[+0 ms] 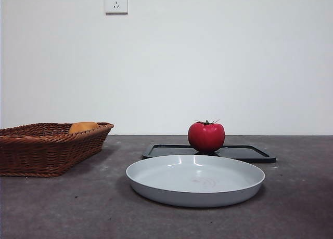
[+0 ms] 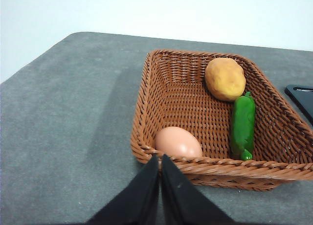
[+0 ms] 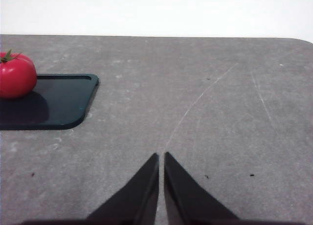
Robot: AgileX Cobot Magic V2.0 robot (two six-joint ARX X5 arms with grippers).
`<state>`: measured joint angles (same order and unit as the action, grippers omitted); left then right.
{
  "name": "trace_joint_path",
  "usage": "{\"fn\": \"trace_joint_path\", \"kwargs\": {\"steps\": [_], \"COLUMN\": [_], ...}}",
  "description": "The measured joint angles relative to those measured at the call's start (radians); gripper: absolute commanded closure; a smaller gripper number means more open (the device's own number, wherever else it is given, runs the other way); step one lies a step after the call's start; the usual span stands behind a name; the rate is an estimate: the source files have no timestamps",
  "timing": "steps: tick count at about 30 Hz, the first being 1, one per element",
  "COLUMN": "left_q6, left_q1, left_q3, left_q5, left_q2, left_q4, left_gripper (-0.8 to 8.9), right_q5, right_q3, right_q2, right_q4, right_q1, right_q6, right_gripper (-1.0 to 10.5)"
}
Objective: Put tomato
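The glossy red tomato point(image 1: 206, 136) with its green stem stands upright on a flat black tray point(image 1: 250, 153) behind a grey plate point(image 1: 156, 172). In the right wrist view the tomato point(image 3: 17, 75) rests on the tray point(image 3: 63, 100), well off to the side of my right gripper point(image 3: 161, 157), which is shut and holds nothing above bare table. My left gripper point(image 2: 160, 159) is shut and empty, its tips just outside the near rim of a wicker basket point(image 2: 161, 73). Neither arm shows in the front view.
The brown wicker basket point(image 1: 31, 150) stands at the left. It holds an orange-yellow fruit point(image 2: 225, 78), a green vegetable point(image 2: 242, 123) and a pale egg-shaped item point(image 2: 178, 143). A wall socket point(image 1: 116, 1) hangs on the white wall behind.
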<state>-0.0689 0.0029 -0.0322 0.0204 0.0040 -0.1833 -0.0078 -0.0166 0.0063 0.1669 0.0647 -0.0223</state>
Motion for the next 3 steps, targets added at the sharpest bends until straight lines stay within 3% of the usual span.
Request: {"fn": "trace_joint_path", "kwargs": {"steps": [3], "left_q6": [0.000], "left_q1": [0.000], "left_q3": [0.000], "left_q5": [0.000], "left_q2": [0.000], "left_q4": [0.000], "left_gripper": [8.07], "right_q5": [0.000], "right_q3": [0.000], "right_q2": [0.000], "right_q4": [0.000], "right_q1": [0.000], "right_q6": [0.000], "right_gripper": [9.4]}}
